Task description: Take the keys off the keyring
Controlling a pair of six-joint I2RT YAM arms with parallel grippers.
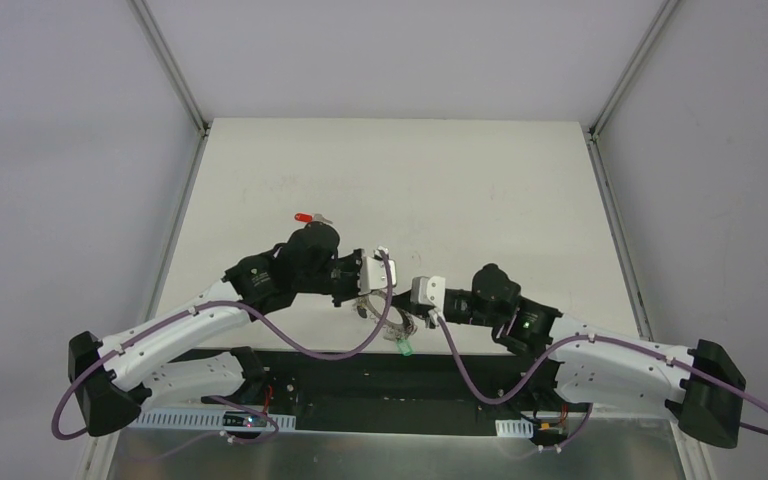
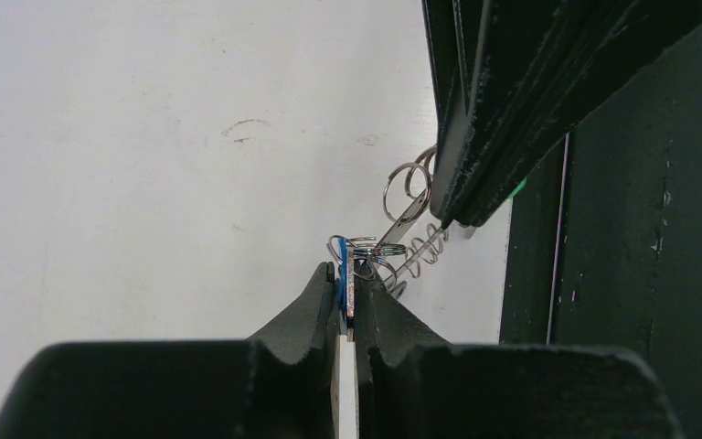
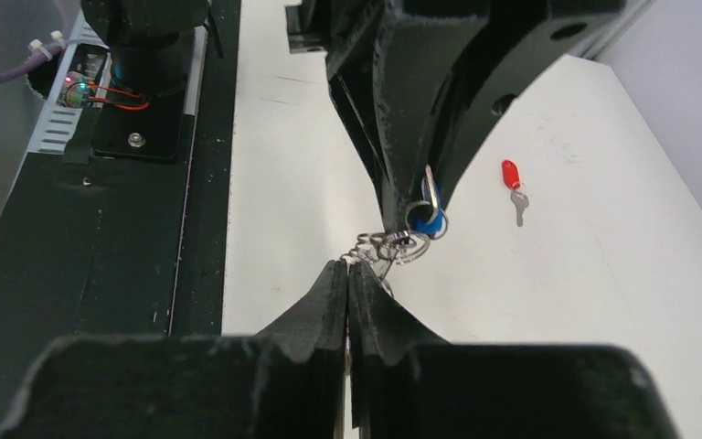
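Where the two arms meet over the near middle of the white table (image 1: 430,170), the left gripper (image 2: 348,272) is clenched on a tiny silver blue-headed key (image 2: 342,291). The key's blue plastic shows as a thin strip between the pressed-together fingers. Facing it from the right, the right gripper (image 3: 348,270) has its jaws pressed tight on the small silver wire loops (image 3: 386,243) that fringe the keyring (image 1: 384,318). That silver ring sits just near of the two sets of fingertips, and the top view shows it only small and partly hidden. A short chain of the loops runs from the right gripper's tips to the blue-headed key, so the two grippers stand near each other but apart, joined by the wire. A tiny green-headed key (image 1: 404,348) shows by the keyring, well above the table. Whether it touches the loops I cannot tell. A tiny red-headed key (image 3: 514,187) lies flat on the table by itself, well apart, to the far left of the grippers.
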